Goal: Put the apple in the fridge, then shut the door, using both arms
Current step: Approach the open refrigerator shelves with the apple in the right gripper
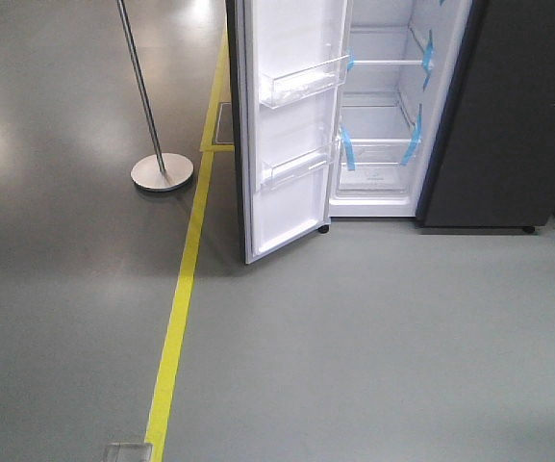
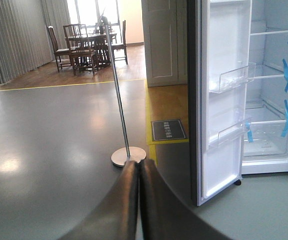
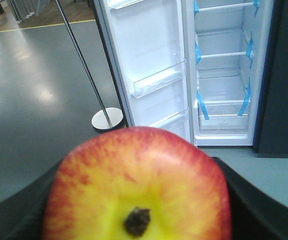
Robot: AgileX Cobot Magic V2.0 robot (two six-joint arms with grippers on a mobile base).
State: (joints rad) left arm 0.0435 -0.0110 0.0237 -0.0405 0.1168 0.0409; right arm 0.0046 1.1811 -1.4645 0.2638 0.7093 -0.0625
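The apple (image 3: 136,185), red with a yellow centre and dark stem dimple, fills the bottom of the right wrist view, held between the dark fingers (image 3: 256,200) of my right gripper (image 3: 136,200). The fridge (image 1: 383,106) stands open ahead, white inside with shelves and blue tape; it also shows in the right wrist view (image 3: 223,75) and the left wrist view (image 2: 268,100). The door (image 1: 287,125) is swung wide open to the left, its white inner face with clear bins showing, also in the left wrist view (image 2: 223,110) and right wrist view (image 3: 153,65). My left gripper (image 2: 139,167) is shut and empty, well short of the door.
A metal pole on a round base (image 1: 162,171) stands left of the door. A yellow floor line (image 1: 176,327) runs toward the fridge. A dark grey block (image 1: 517,115) adjoins the fridge on the right. Table and chairs (image 2: 86,45) stand far back.
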